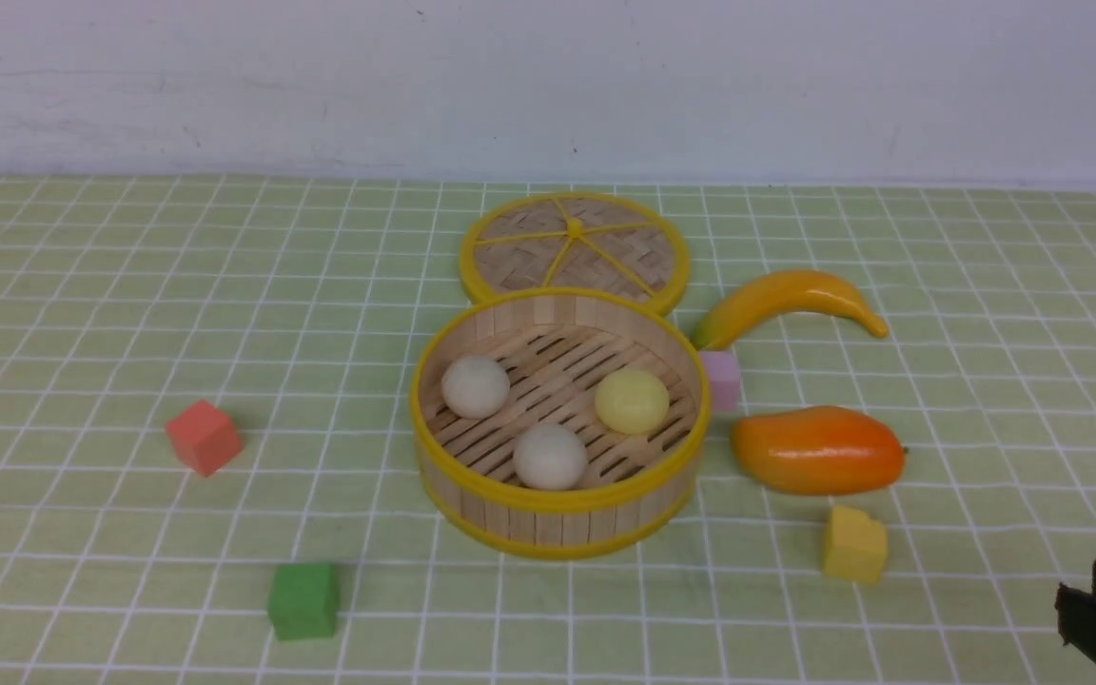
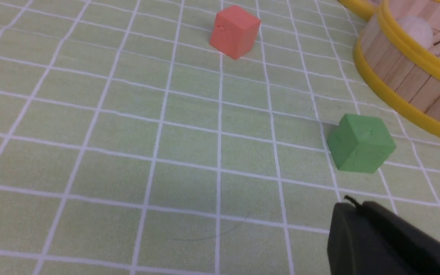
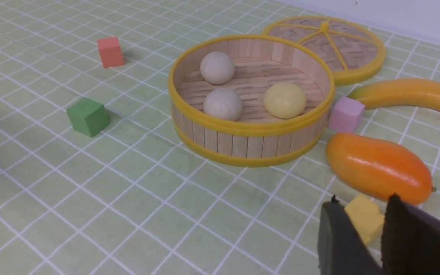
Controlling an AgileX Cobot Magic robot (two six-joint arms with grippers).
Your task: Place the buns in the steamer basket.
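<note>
All three buns lie inside the steamer basket (image 1: 548, 525): one off-white bun (image 1: 476, 386) at the back left, another off-white bun (image 1: 550, 456) at the front, and a pale yellow bun (image 1: 632, 401) on the right. My right gripper (image 1: 1076, 609) is raised above the table's near right corner, well away from the basket. In the right wrist view the right gripper (image 3: 364, 199) is open, with nothing between its fingers; the yellow cube shows beyond the gap. The left gripper (image 2: 351, 204) is shut and empty above bare cloth near the green cube; the front view does not show it.
The woven lid (image 1: 574, 249) lies flat behind the basket. A banana (image 1: 786, 300), pink cube (image 1: 721, 379), mango (image 1: 819, 449) and yellow cube (image 1: 854, 544) sit to the basket's right. A red cube (image 1: 204, 436) and green cube (image 1: 303, 600) sit to its left.
</note>
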